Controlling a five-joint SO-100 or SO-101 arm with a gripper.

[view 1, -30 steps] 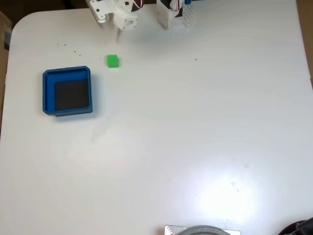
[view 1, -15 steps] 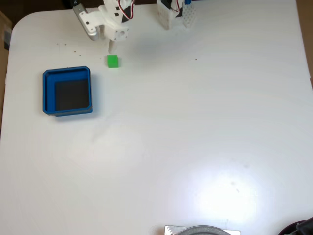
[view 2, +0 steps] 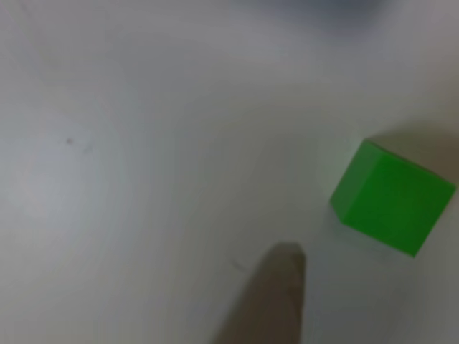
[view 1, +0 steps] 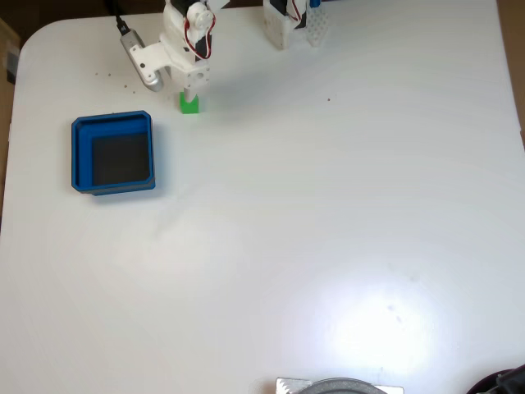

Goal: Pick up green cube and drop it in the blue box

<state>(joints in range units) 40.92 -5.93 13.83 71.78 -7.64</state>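
Barely started: green cube [view 1: 189, 104] sitting untouched on the worktop [view 1: 328, 205], blue box [view 1: 79, 154] empty. Can't tell fingers' [view 2: 269, 301] spread.

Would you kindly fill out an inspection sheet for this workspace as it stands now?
Surface: white table, bare in the middle, glare near the bottom, a few dark specks.
Job's things: green cube on the table, partly under the arm; blue box left of it in the fixed view, nothing inside.
Clutter: grey round object at the bottom edge.
Tool: tool low over the cube; jaw state cannot be told.
Cables: red and white wires on the arm.
Surroundings: dark floor beyond the table corners.
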